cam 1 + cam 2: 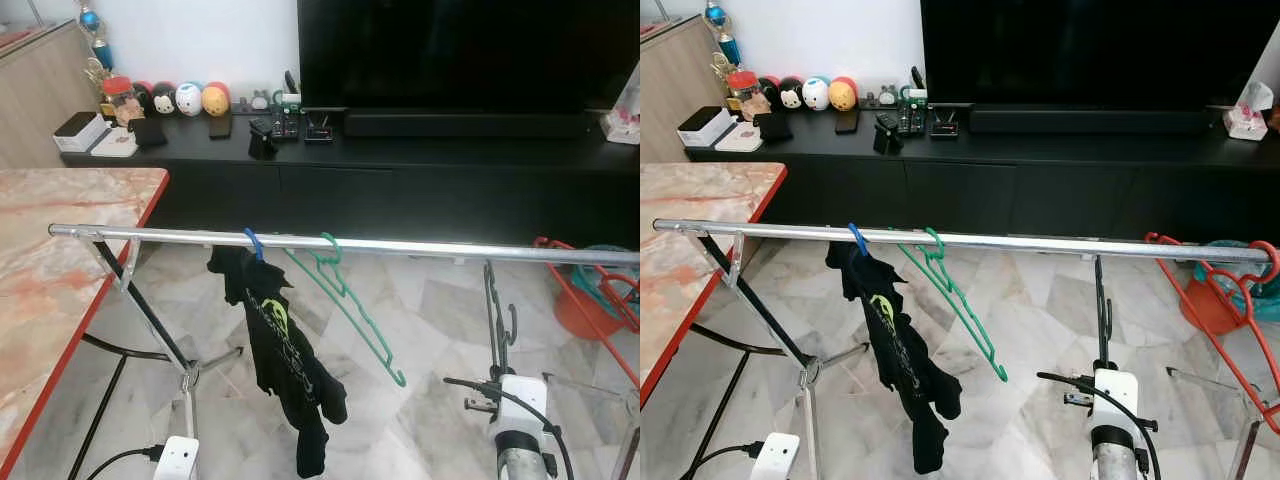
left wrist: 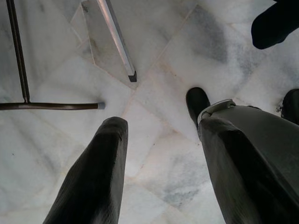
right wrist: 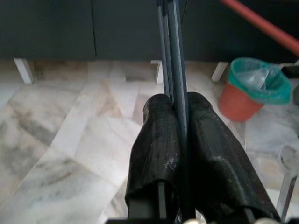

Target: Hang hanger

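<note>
The dark hanger [image 1: 493,318] is not yet on the rail [image 1: 400,245]: it stands upright in the right gripper [image 3: 176,140], whose two black fingers are clenched on its thin grey bars, as the right wrist view shows plainly. From the head views it sits low and to the right, below the rail, its top reaching up close under the bar without hooking over it; a small hook juts from its side partway up. It looks slim, dark grey, metal or hard plastic, seen nearly edge-on, so its full outline cannot be read. What seems left is to lift it above the rail, bring its hook over the bar and let go. On the rail hang a green hanger [image 1: 345,300], bare and tilted, and just to its left a blue hook [image 1: 254,242] carrying a black shirt [image 1: 285,365] with a yellow-green print. Red hangers [image 1: 1225,310] hang at the rail's far right end. The stretch of bar between the green hanger and the red ones looks the likely spot. The left gripper [image 2: 161,168] hangs idle over the marble floor [image 2: 154,60], fingers spread and holding nothing.
</note>
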`<state>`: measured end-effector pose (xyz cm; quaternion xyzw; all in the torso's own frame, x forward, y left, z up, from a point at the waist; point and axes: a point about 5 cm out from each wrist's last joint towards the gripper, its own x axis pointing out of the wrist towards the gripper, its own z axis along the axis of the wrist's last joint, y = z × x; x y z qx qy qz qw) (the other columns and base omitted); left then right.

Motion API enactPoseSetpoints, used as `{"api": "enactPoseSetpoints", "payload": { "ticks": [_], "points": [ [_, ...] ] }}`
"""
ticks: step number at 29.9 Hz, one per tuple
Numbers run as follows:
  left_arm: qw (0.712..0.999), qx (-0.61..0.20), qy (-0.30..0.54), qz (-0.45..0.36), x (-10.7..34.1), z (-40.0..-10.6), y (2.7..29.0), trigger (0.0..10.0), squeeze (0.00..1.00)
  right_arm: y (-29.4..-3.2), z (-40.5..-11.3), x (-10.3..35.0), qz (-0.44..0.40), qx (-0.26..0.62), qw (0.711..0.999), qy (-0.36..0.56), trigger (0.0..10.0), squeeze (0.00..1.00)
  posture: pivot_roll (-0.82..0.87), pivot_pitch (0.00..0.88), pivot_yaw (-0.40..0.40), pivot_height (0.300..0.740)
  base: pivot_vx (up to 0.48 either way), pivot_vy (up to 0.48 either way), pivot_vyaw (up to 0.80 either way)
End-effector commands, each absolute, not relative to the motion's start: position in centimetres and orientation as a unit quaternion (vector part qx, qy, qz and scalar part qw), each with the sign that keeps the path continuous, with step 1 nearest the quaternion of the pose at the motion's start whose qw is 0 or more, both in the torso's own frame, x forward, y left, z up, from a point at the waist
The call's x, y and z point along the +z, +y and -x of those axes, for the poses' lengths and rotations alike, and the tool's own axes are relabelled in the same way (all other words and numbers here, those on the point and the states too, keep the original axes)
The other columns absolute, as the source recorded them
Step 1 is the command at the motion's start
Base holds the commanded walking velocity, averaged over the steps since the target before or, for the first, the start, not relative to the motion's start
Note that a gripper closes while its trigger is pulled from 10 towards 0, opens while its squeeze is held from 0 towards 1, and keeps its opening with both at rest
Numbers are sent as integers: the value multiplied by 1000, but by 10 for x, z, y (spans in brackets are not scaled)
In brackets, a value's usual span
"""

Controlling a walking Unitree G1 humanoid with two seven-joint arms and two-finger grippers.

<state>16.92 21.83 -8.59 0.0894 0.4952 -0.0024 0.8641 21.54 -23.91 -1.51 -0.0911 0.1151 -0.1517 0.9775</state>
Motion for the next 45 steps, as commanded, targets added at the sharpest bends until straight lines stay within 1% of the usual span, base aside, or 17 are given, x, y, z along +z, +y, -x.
{"api": "enactPoseSetpoints", "payload": {
  "ticks": [1, 4, 5, 11, 16, 23, 33, 36, 41, 42, 43, 44, 45],
  "points": [
    [863, 1, 496, -100, -85, -168, 224, 10000, 0, -241, -224, -5, 94, -153, 980, 89, 10000, 0, -95, 0, 47, 740, 0, 0, 0],
    [863, 1, 495, -100, -85, -168, 224, 10000, 0, -242, -230, -1, 95, -150, 981, 83, 10000, 0, -95, 0, 46, 740, 0, 0, 0],
    [863, 2, 495, -100, -85, -168, 224, 10000, 0, -243, -240, 5, 90, -149, 982, 76, 10000, 0, -93, 0, 46, 740, 0, 0, 0],
    [864, 6, 493, -97, -85, -169, 224, 10000, 0, -243, -267, 19, 87, -133, 984, 78, 10000, 0, -78, 0, 41, 740, 0, 0, 0],
    [865, 9, 493, -96, -84, -170, 224, 10000, 0, -242, -278, 26, 86, -123, 986, 77, 10000, 0, -81, 0, 45, 740, 0, 0, 0],
    [864, 8, 493, -97, -84, -170, 224, 10000, 0, -244, -290, 31, 57, -126, 986, 96, 10000, 0, -80, 0, 47, 740, 0, 0, 0],
    [864, 8, 494, -96, -85, -169, 224, 10000, 0, -244, -301, 34, 47, -120, 984, 122, 10000, 0, -75, 0, 48, 740, 0, 0, 0],
    [864, 8, 495, -97, -85, -169, 224, 10000, 0, -245, -302, 32, 44, -117, 981, 146, 10000, 0, -75, 0, 48, 740, 0, 0, 0],
    [864, 9, 495, -97, -85, -169, 224, 10000, 0, -243, -301, 29, 38, -110, 981, 153, 10000, 0, -74, 0, 47, 740, 0, 0, 0],
    [863, 9, 495, -97, -85, -169, 224, 10000, 0, -243, -301, 29, 34, -111, 982, 150, 10000, 922, -73, 0, 47, 740, 0, 0, 0],
    [863, 8, 495, -97, -85, -169, 224, 10000, 0, -242, -301, 29, 31, -112, 982, 149, 10000, 922, -73, 0, 48, 740, 0, 0, 0],
    [863, 8, 495, -97, -85, -169, 224, 10000, 0, -242, -300, 29, 34, -111, 982, 148, 10000, 1000, -73, 0, 48, 740, 0, 0, 0],
    [863, 8, 495, -97, -85, -169, 224, 10000, 0, -242, -300, 29, 37, -111, 982, 148, 10000, 1000, -75, 0, 48, 740, 0, 0, 0]
  ]
}}
